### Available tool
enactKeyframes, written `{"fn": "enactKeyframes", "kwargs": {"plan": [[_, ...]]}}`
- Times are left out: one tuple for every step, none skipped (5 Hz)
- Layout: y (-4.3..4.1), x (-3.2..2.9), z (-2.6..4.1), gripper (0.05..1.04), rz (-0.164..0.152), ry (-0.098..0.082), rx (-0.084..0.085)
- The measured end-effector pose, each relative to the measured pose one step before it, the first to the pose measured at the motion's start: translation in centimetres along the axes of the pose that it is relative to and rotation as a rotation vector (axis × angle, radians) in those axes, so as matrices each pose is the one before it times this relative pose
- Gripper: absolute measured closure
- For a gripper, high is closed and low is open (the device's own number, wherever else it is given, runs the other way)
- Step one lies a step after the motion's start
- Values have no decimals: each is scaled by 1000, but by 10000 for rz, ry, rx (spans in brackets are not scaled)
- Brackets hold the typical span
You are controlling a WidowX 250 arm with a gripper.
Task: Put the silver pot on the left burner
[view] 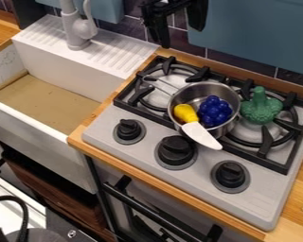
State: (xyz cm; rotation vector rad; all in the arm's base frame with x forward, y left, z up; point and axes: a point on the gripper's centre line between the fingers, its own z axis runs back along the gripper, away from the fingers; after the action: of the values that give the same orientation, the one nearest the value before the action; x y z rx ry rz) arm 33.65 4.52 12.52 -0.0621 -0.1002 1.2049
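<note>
Between the burners point(156, 98), a stiff, likely slippery silver pot point(197, 90) of grapes point(215, 111) suits a rim point(204, 82) hold by the wide-spread gripper point(181, 37).

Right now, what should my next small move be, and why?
Probably ease the gripper down toward the silver pot: it hangs open and empty above the stove, while the pot sits off-center, right of the left burner.
</note>
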Motion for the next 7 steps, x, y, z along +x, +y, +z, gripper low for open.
{"fn": "enactKeyframes", "kwargs": {"plan": [[304,-155,-1020,87,65,162,296],[-141,-669,-1312,87,1879,73,403],[-89,-289,-1405,87,1240,20,-52],[437,-502,-1651,87,1547,256,-253],[320,-274,-1341,87,1137,129,-347],[-169,-723,-655,87,661,124,-22],[-854,-747,-1067,87,284,-339,317]]}}
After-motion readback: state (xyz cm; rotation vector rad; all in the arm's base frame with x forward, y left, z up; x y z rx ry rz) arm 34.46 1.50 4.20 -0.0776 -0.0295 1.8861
